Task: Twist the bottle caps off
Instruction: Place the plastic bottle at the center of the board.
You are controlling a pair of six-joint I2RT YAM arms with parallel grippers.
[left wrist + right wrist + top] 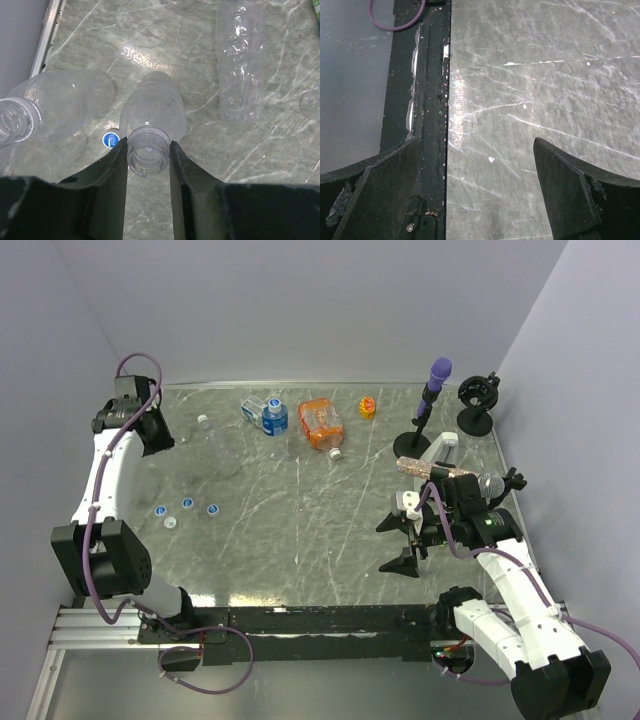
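My left gripper (147, 144) is opening around the threaded neck of a clear bottle (154, 107) that stands on the table with its mouth uncapped. A blue cap (110, 139) lies loose beside that bottle. In the top view the left gripper (157, 437) is at the far left of the table, and three blue caps (187, 503) and a white cap (170, 523) lie loose in front of it. Another white cap (337, 452) is on the orange bottle (320, 423). My right gripper (404, 540) hangs open and empty over the near right of the table; its fingers (570, 195) are spread wide.
A second uncapped clear bottle (47, 102) stands and a third clear bottle (240, 60) lies close to the one at my left gripper. A blue-labelled bottle (272, 416), a small yellow item (367, 407), a purple-topped stand (436, 380) and a black stand (478, 400) are at the back. A black rail (427, 115) runs along the table's near edge.
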